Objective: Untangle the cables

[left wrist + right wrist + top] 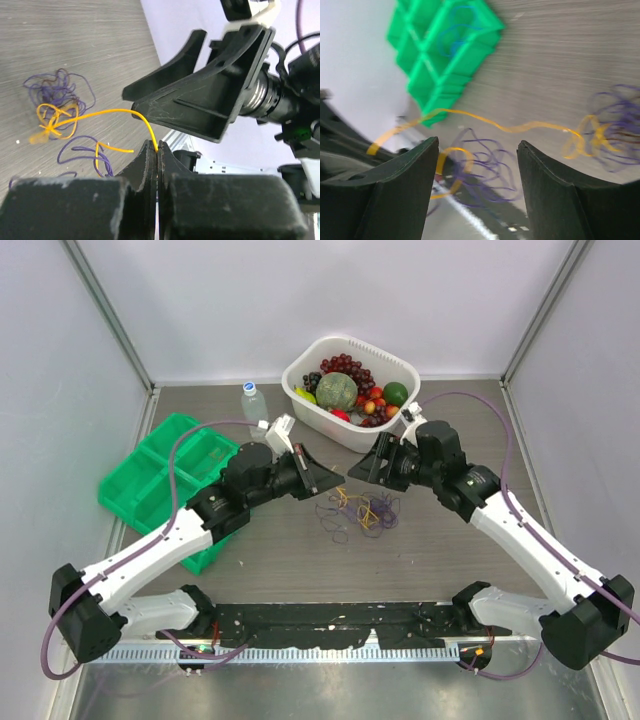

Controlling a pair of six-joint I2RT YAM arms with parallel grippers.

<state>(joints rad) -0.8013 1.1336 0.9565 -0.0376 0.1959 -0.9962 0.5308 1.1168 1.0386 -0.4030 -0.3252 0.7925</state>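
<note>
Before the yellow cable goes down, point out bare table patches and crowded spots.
Widest bare strip: table between the cables and the black rail. Smaller patch: back right corner, beside the white basket. Crowded: centre, where left gripper and right gripper meet above the cables; left, by the green bin.

Left end effector pinched closed, right end effector spread.

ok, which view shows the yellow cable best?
Left wrist: yellow cable sharp, pinched in the shut left jaws, leading to the purple tangle. Right wrist shows it blurred beyond open right jaws; top external only a tiny heap.
</note>
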